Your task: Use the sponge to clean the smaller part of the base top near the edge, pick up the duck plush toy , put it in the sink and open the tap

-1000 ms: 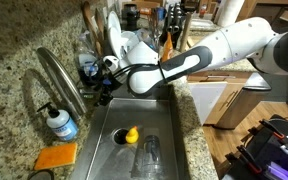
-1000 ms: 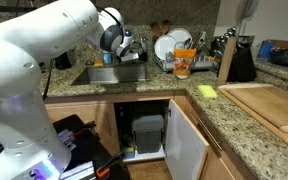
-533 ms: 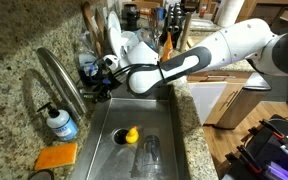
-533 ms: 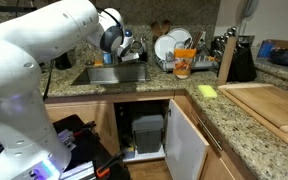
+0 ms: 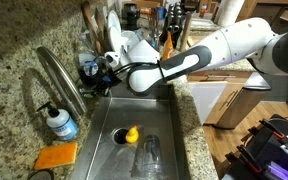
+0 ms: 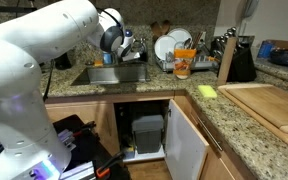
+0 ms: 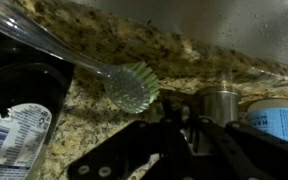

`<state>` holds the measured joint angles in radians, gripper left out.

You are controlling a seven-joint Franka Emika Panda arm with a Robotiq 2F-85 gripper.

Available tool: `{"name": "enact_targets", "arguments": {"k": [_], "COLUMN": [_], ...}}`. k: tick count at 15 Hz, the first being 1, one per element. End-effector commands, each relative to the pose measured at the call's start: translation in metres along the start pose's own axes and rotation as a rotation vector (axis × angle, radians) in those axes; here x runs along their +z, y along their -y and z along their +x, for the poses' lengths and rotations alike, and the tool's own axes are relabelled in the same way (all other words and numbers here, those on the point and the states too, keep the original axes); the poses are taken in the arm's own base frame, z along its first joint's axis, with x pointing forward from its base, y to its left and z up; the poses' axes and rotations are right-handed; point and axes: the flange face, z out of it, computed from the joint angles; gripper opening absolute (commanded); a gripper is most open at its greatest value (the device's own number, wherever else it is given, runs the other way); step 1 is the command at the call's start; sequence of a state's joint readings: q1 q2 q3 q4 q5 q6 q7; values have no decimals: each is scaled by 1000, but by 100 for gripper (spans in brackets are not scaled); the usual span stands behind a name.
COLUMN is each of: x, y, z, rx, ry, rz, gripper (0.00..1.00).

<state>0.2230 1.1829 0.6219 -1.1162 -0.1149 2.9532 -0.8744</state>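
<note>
The yellow duck plush toy lies on the floor of the steel sink (image 5: 171, 125) near the drain. The gooseneck tap (image 5: 56, 78) arches over the sink's left rim. My gripper (image 5: 102, 88) is at the tap's foot, behind the basin. In the wrist view the gripper (image 7: 184, 128) is shut, with a thin pale steel lever pinched between its dark fingers (image 7: 164, 135), beside the tap's steel base (image 7: 221, 100). A yellow-green sponge (image 6: 206, 91) lies on the granite base top (image 6: 246, 132) by the cutting board.
A soap pump bottle (image 5: 59, 122) and a flat orange pad (image 5: 56, 156) sit on the counter left of the sink. A clear glass (image 5: 149, 155) stands in the basin. A dish brush (image 7: 131, 86), a labelled bottle (image 7: 14, 135) and a dish rack (image 6: 198, 63) crowd the area behind the sink.
The jaws have closed from wide open to shut at the tap's foot. The arm has hardly moved. The duck and sponge stay where they were.
</note>
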Motion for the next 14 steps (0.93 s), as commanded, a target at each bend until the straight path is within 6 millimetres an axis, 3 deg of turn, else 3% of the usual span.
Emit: {"name": "enact_targets", "arguments": {"k": [1, 14], "x": [-8, -6], "y": [-2, -7], "z": [5, -3], "rx": [-37, -276], "ry": [23, 131], "rz": [-33, -102], "gripper": [3, 3]}}
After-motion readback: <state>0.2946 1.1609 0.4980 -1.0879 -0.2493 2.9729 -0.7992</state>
